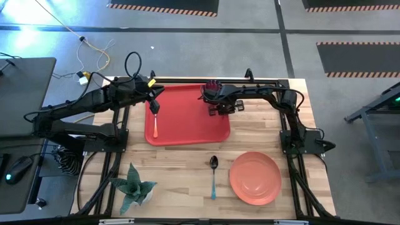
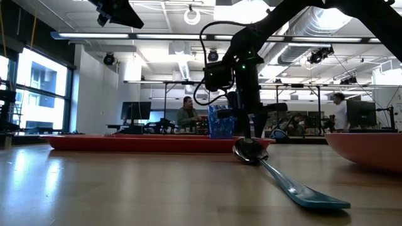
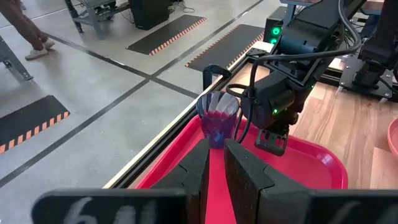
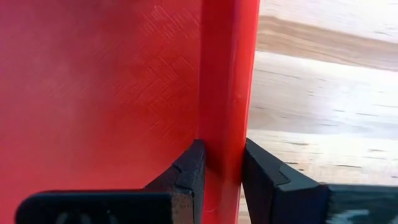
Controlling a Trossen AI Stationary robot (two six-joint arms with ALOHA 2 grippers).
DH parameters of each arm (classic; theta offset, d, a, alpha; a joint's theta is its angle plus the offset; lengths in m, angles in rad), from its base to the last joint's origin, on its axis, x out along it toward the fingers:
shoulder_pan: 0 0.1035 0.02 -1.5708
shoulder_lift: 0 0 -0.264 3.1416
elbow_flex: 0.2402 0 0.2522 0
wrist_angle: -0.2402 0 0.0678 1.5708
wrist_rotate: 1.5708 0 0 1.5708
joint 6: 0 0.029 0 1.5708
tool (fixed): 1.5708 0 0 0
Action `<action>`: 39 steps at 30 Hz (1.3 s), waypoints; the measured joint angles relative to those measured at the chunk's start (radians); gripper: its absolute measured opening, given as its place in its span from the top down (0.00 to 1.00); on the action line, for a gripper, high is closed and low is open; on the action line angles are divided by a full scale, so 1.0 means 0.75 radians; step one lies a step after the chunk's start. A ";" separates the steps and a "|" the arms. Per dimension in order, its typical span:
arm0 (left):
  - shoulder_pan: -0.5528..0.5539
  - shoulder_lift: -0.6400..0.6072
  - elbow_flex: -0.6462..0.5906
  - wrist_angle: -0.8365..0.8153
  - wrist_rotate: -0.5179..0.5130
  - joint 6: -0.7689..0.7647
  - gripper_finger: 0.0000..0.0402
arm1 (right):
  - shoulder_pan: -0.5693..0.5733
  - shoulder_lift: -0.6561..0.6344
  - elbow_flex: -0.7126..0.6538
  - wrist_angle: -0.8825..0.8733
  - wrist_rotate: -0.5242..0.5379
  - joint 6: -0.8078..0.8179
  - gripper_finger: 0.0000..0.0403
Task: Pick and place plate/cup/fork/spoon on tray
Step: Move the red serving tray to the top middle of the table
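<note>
On the red tray stood the cup at its far right corner, and the fork lay near its left edge. Off the tray, spoon and plate rested on bare wood toward the near side. The right gripper pinched the tray's rim. The left gripper hovered over the fork, fingers almost together, holding nothing.
</note>
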 joint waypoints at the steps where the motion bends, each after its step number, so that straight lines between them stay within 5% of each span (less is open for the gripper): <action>1: 0.000 0.000 0.000 0.000 0.000 0.000 0.90 | 0.001 0.000 0.000 -0.001 0.001 0.008 0.83; 39: 0.051 0.000 0.000 0.000 0.014 0.114 0.90 | -0.026 0.005 -0.004 -0.287 0.107 0.179 0.84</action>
